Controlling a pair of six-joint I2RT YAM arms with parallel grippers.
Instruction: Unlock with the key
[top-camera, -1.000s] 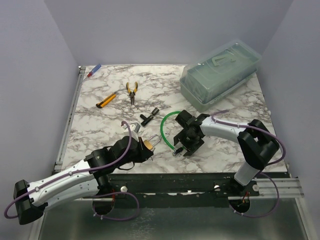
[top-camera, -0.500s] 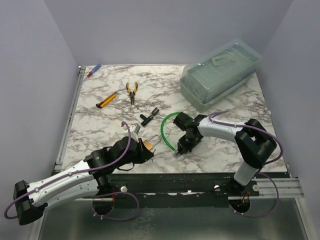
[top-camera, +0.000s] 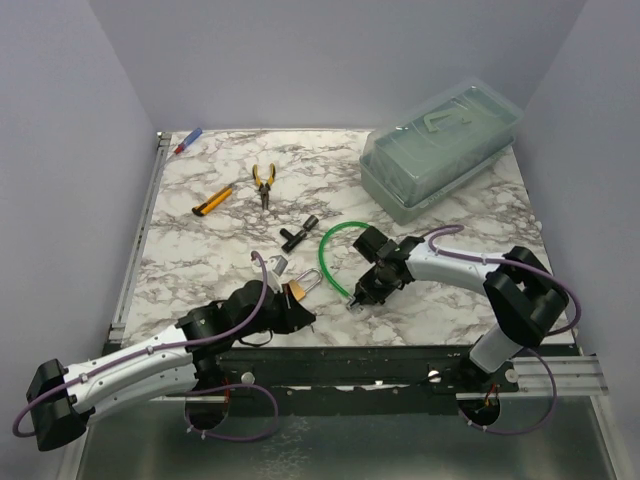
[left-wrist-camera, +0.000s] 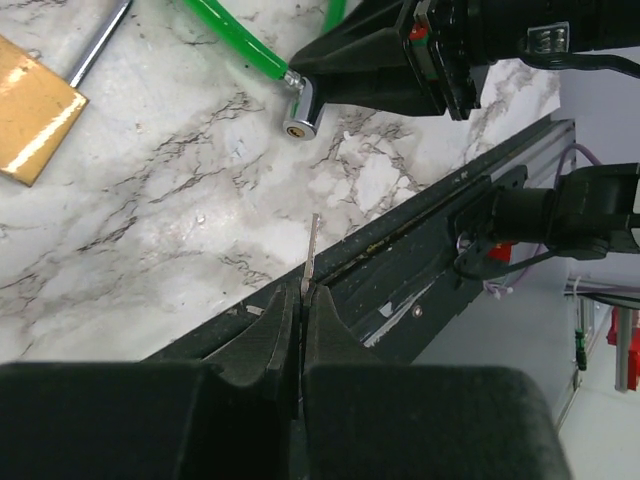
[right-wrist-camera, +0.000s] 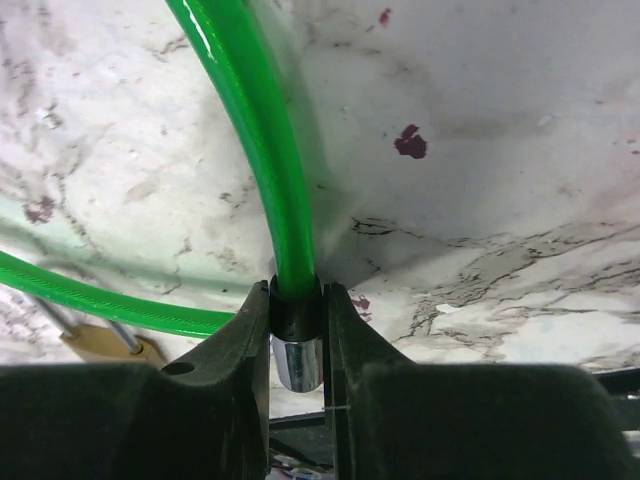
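Note:
The tiny silver key (left-wrist-camera: 311, 250) sticks out edge-on from my left gripper (left-wrist-camera: 300, 295), which is shut on it at the table's front edge. The brass padlock (top-camera: 297, 290) lies just beyond this gripper (top-camera: 302, 314); it shows in the left wrist view (left-wrist-camera: 30, 120) at top left. My right gripper (right-wrist-camera: 297, 310) is shut on the black collar and silver cylinder end (right-wrist-camera: 297, 360) of the green cable (right-wrist-camera: 250, 130). In the top view the right gripper (top-camera: 358, 297) is right of the padlock, with the cable (top-camera: 325, 250) looping behind.
Yellow pliers (top-camera: 264, 183), an orange utility knife (top-camera: 211, 200), a black T-piece (top-camera: 297, 233) and a red-blue pen (top-camera: 187, 141) lie further back. A clear lidded box (top-camera: 440, 148) stands at the back right. The black front rail (left-wrist-camera: 430, 240) runs under my left gripper.
My right gripper has closed on the cable's end. My left gripper with the key has shifted slightly right and toward the front edge.

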